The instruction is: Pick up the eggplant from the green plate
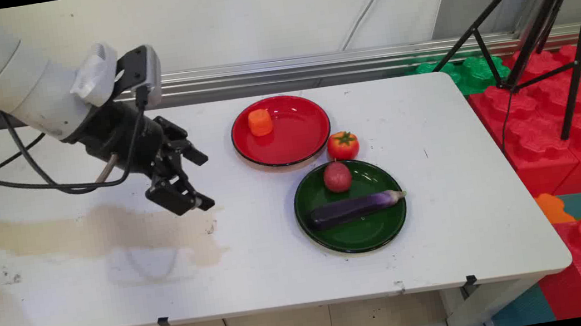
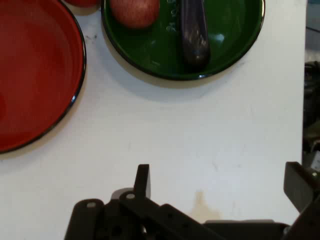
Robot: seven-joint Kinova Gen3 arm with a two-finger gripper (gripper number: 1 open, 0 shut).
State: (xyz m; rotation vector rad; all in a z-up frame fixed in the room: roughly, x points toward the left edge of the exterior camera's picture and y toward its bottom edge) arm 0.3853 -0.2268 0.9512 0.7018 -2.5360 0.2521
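A white table (image 1: 445, 232) filled mid-frame, with bare surface at lower left and along the right edge. The black gripper (image 1: 197, 181) hung left of centre, jaws wide apart, holding nothing. Right of it sat a red plate (image 1: 298, 139) with an orange piece (image 1: 260, 122), and a green plate (image 1: 372, 231) holding an eggplant (image 1: 352, 208).

White table (image 1: 445, 232) bears red plate (image 1: 300, 133), green plate (image 1: 367, 231), tomato (image 1: 343, 145).
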